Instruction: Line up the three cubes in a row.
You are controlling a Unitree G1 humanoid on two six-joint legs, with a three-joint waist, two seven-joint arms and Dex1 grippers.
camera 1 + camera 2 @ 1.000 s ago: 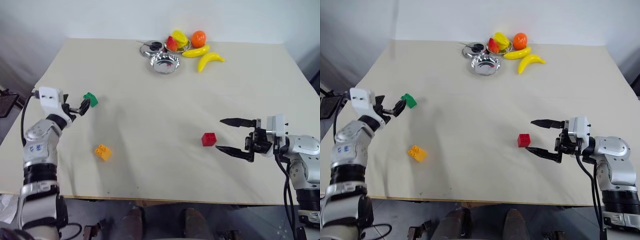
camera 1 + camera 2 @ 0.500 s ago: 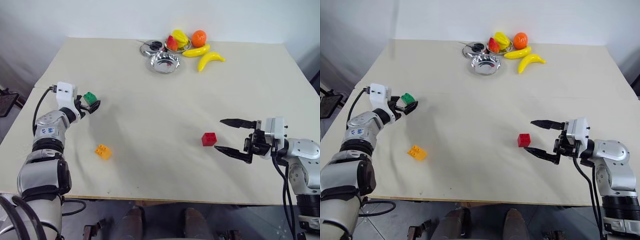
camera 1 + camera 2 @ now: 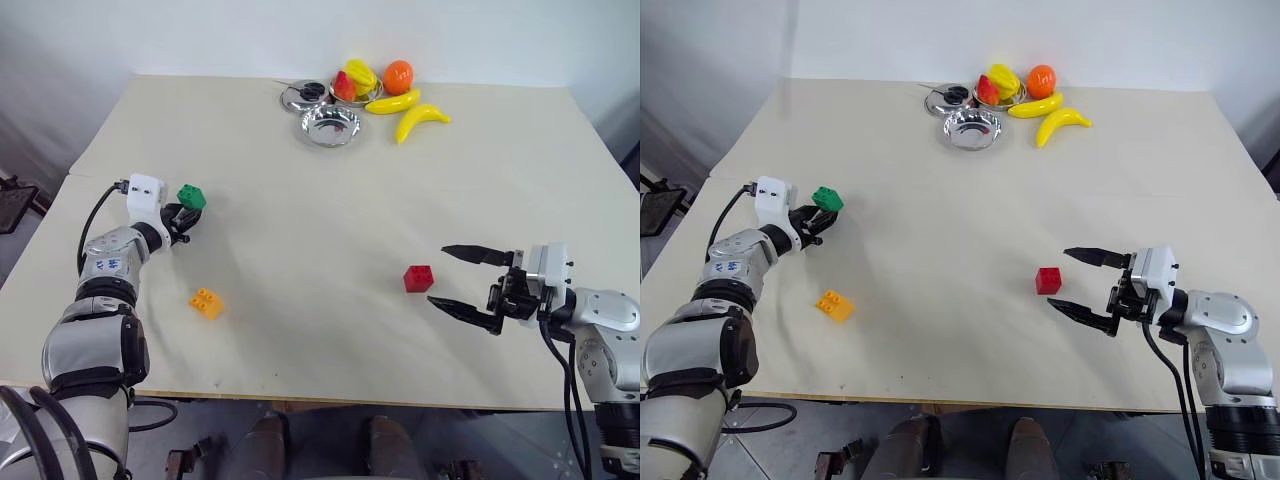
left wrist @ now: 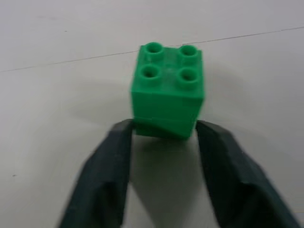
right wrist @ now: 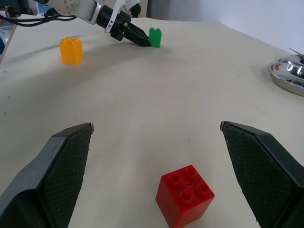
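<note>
The left gripper (image 4: 164,135) is pinching the small green studded plastic brick (image 4: 167,90) at the table's left side, probably to carry it toward the row, while the right gripper (image 3: 460,283) is waiting wide open beside the red studded brick (image 3: 418,278).

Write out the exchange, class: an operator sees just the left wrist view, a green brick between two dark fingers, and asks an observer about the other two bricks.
Operator: Where is the red brick?
Observer: The red brick sits just in front of the right gripper, whose jaws stand wide open, not touching it.
Operator: And the orange-yellow one?
Observer: The orange-yellow brick lies nearer the robot than the green brick, apart from it and far left of the red one.
</note>
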